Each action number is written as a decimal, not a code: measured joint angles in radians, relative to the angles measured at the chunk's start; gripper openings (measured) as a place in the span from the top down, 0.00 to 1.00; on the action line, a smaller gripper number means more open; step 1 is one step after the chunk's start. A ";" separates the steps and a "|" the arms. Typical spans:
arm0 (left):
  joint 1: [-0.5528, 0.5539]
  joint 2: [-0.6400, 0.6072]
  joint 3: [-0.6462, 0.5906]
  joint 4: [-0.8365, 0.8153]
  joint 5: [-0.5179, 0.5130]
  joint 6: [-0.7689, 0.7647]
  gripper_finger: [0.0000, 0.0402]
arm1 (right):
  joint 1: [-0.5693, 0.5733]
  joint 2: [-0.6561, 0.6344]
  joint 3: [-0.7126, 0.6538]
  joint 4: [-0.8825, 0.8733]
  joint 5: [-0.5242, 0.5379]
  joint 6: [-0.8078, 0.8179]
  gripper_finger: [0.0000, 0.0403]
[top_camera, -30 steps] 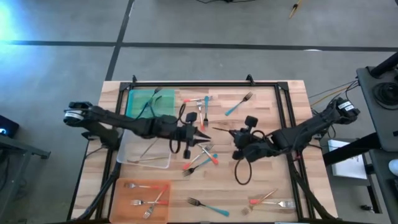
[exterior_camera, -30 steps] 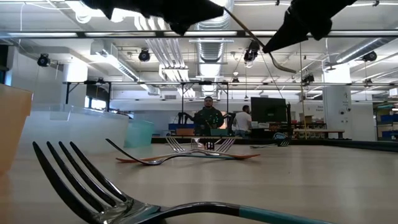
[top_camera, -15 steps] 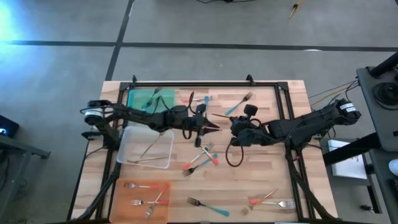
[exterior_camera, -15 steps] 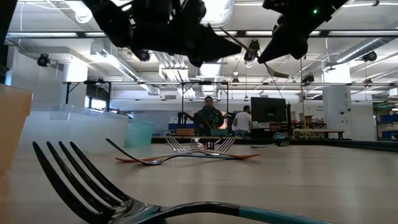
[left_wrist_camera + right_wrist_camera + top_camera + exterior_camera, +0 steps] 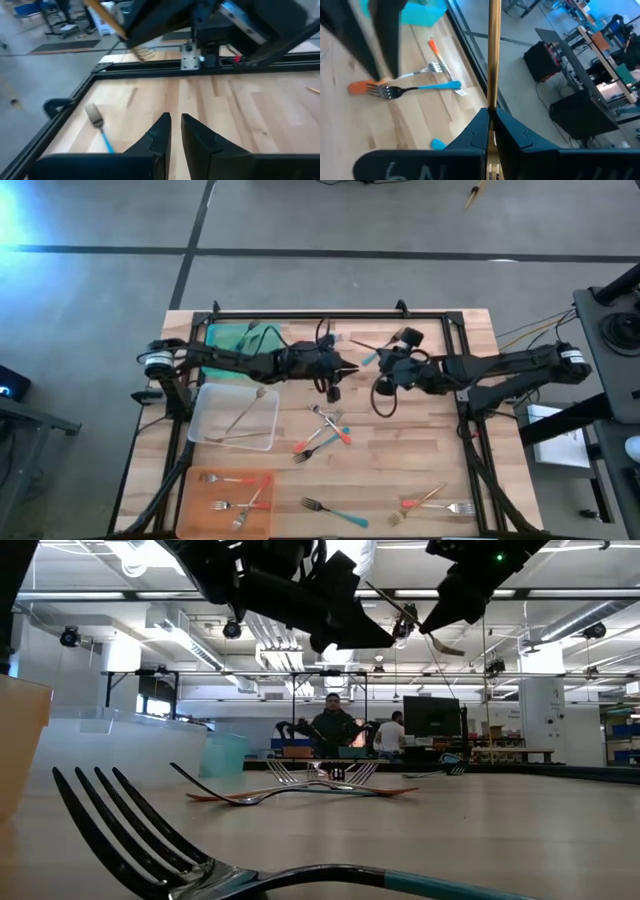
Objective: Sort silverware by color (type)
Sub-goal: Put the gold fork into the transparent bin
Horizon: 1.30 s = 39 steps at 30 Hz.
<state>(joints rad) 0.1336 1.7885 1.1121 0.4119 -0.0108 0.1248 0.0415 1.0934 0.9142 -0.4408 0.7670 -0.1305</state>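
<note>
My right gripper (image 5: 380, 354) is above the table's far middle, shut on a gold fork (image 5: 494, 50), whose slim handle (image 5: 358, 343) sticks out toward my left gripper. My left gripper (image 5: 345, 367) hovers just to its left, pointing at it. Its fingers (image 5: 175, 125) are almost together, with a narrow gap, and hold nothing. The gold fork also shows in the left wrist view (image 5: 112, 20). A teal-handled fork (image 5: 100, 132) lies flat on the wood under both grippers. More teal and red forks (image 5: 325, 430) lie crossed at the table's middle. My right gripper pinches the gold fork between its two fingers. The long handle (image 5: 494, 95) runs straight out past the fingertips, in line with them. Its tined end (image 5: 142, 52) sits back by the gripper. The fingers come from the table's right, and the fork is lifted clear of the table.
A green tray (image 5: 232, 340) stands at the far left. A clear tray (image 5: 240, 415) with gold forks is at mid left, and an orange tray (image 5: 225, 500) with red forks at the near left. Loose forks lie near the front edge (image 5: 335, 513), at the front right (image 5: 435, 502) and by the far rail (image 5: 420, 87).
Both grippers have gone from the table's middle toward its far edge. My right gripper has carried the gold fork along, clear of the table. My left gripper has gone a little to the right and has dropped below the fork's handle.
</note>
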 joint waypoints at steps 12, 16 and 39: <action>0.097 -0.001 0.007 0.019 0.047 -0.015 0.73 | -0.077 -0.009 -0.005 0.010 -0.086 0.082 0.97; 0.107 -0.002 0.007 0.100 0.047 -0.021 0.63 | -0.085 0.035 -0.010 0.026 -0.064 0.081 0.97; 0.149 -0.002 0.006 0.376 0.044 -0.120 0.59 | -0.108 0.082 -0.010 0.327 -0.041 -0.086 0.97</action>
<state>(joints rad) 0.2821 1.7864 1.1185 0.7883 0.0335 0.0052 -0.0662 1.1750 0.9047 -0.1142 0.7257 -0.2169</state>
